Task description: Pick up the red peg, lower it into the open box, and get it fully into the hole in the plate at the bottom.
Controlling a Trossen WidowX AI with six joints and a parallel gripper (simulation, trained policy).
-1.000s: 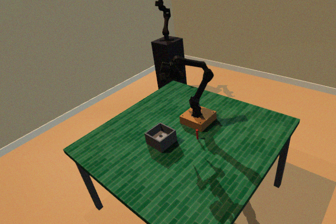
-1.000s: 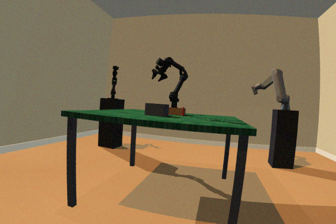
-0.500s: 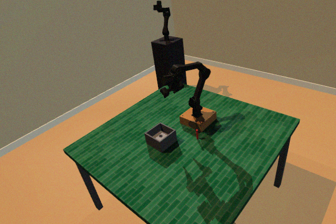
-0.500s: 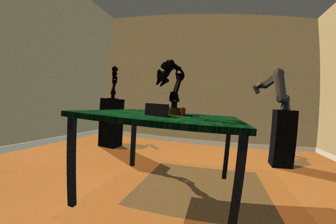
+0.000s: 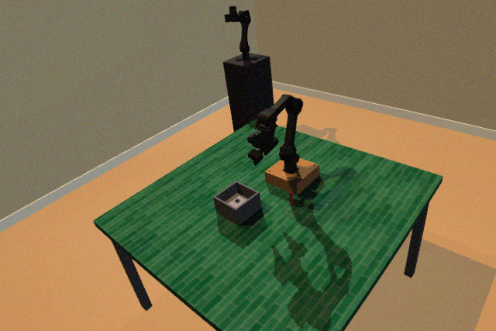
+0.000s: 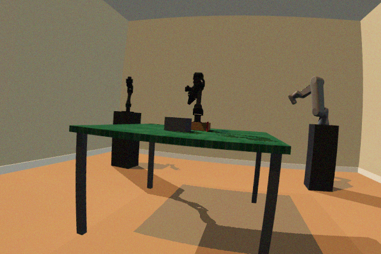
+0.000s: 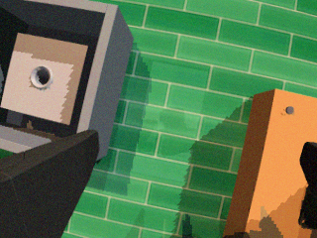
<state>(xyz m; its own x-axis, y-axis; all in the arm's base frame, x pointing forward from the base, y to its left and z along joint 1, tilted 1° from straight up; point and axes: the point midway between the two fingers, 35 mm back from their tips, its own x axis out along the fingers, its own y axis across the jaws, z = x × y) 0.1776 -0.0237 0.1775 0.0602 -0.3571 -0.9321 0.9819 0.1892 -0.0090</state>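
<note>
The red peg [image 5: 291,198] [image 6: 207,127] stands upright on the table beside the front corner of the arm's orange base block; it does not show in the wrist view. The open grey box [image 5: 248,212] [image 6: 177,124] [image 7: 113,64] stands apart from the peg. The pale plate [image 5: 231,203] [image 7: 30,103] lies at its bottom, and its round hole [image 7: 42,77] is empty. My gripper [image 5: 252,152] [image 6: 186,95] [image 7: 200,146] is open with nothing between its fingers. It hangs well above the table, with the box to one side and the base block to the other in the wrist view.
The orange base block [image 5: 278,180] [image 6: 198,126] [image 7: 264,154] carries my arm on the green table [image 5: 172,203] [image 6: 144,131] [image 7: 198,45]. Another dark arm on a black pedestal [image 5: 250,91] [image 6: 126,149] stands beyond the table, and a grey arm [image 6: 318,97] stands on a pedestal at right.
</note>
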